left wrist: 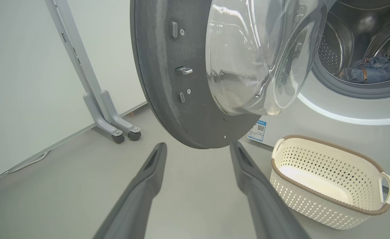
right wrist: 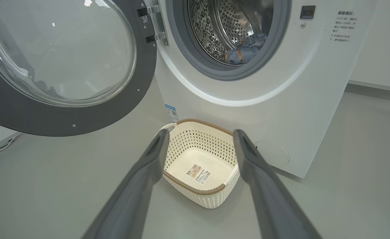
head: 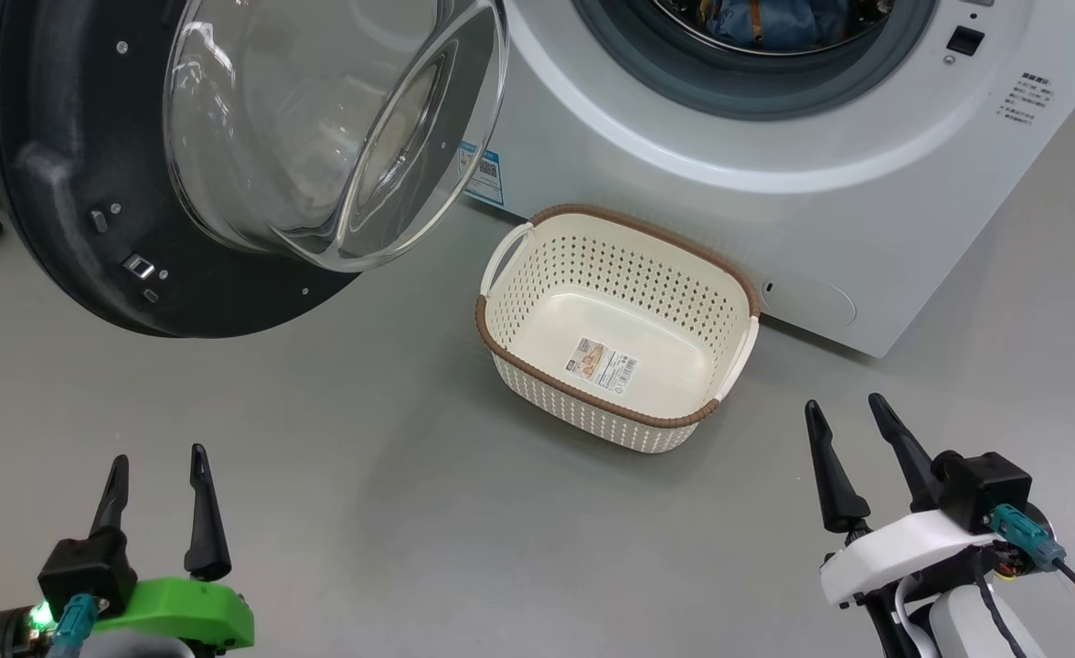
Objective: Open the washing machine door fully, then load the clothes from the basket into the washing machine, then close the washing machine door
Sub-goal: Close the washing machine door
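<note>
Writing first: blue-bordered label (head: 484, 174) w/ QR code sits low on the washing machine (head: 684, 183) front; text too small to read. Block of dark print (head: 1024, 99) on the front's right side is also unreadable. Sticker (head: 603, 364) w/ barcode lies on the basket (head: 592, 265) bottom; the rest of it is illegible.

Door (head: 53, 183) stands swung open to the robot's left, hinged at the left of the opening, w/ inner face & bulging clear glass bowl turned toward the head cam. Its rim is round, matte dark plastic, w/ a small metal latch (head: 138, 266).

Basket sits on the grey floor (head: 318, 475) just in front of the washer, bare bottom showing. Long axis runs handle to handle, approx along the machine front. It's cream perforated plastic w/ a brown woven-look rim, rounded-rectangle shape.

Clothes (head: 775, 23), blue fabric w/ orange bits, lie bunched inside the perforated steel drum (right wrist: 215, 26), behind the grey gasket (head: 675, 78). Round service flap (head: 807, 300) is at the front's lower right.

Left hand (head: 158, 455) & right hand (head: 844, 402) are low, fingers spread wide, holding nothing, apart from the basket.
</note>
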You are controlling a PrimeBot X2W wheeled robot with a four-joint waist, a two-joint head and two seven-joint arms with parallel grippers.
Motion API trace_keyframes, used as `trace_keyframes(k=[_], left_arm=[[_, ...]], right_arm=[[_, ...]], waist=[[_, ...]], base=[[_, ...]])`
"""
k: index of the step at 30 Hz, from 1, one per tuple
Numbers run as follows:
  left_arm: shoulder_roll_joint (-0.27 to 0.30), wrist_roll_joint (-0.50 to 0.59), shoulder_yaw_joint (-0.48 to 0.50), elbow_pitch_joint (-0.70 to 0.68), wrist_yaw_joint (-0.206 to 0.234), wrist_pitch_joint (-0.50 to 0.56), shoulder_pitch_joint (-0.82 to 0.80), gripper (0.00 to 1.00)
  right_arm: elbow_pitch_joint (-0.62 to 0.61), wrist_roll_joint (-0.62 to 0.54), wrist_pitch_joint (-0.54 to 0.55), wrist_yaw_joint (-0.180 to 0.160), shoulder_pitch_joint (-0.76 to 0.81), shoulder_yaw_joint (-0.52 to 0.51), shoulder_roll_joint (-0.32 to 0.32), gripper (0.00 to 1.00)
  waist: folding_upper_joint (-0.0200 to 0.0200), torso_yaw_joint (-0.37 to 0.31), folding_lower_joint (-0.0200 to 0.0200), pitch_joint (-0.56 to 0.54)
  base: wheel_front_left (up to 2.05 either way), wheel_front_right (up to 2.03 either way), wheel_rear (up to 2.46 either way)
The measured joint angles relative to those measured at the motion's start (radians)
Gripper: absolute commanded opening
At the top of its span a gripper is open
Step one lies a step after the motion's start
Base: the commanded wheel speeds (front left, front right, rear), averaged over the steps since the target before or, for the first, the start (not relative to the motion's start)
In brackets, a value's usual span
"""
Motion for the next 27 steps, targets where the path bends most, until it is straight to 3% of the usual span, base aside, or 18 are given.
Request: trace_keyframes(k=[7,8,9,15,22,27], left_arm=[[0.0,-0.002,0.0,-0.004,0.0,0.0,0.0,1.0],[0.0,-0.006,0.0,-0.004,0.0,0.0,0.0,0.41],[0.0,-0.006,0.0,-0.004,0.0,0.0,0.001,0.0],[0.0,-0.046,0.003,-0.005,0.0,0.0,0.001,0.0],[-0.001,-0.329,0.061,-0.026,0.009,0.0,-0.004,0.0],[-0.003,-0.529,0.11,-0.026,-0.015,0.0,-0.032,0.0]], right_arm=[[0.001,0.0,0.0,0.0,0.0,0.001,0.0,1.0],[0.001,0.0,0.0,0.0,0.0,0.001,0.0,1.0],[0.002,0.0,0.0,0.0,0.0,0.001,0.0,1.0],[0.002,0.001,0.0,0.0,0.0,0.001,0.0,1.0],[0.005,0.003,0.0,0.0,0.0,-0.002,0.0,1.0],[0.006,0.003,0.0,0.0,0.0,-0.005,0.0,1.0]], waist=[[0.0,-0.001,0.0,-0.005],[0.0,-0.001,0.0,-0.005],[0.0,-0.001,0.0,-0.006],[0.0,-0.002,0.0,-0.007],[0.0,-0.002,0.0,-0.005],[0.0,-0.003,0.0,-0.003]], base=[[0.0,0.0,0.0],[0.0,0.0,0.0],[0.0,0.0,0.0],[0.0,0.0,0.0],[0.0,0.0,0.0],[0.0,0.0,0.0]])
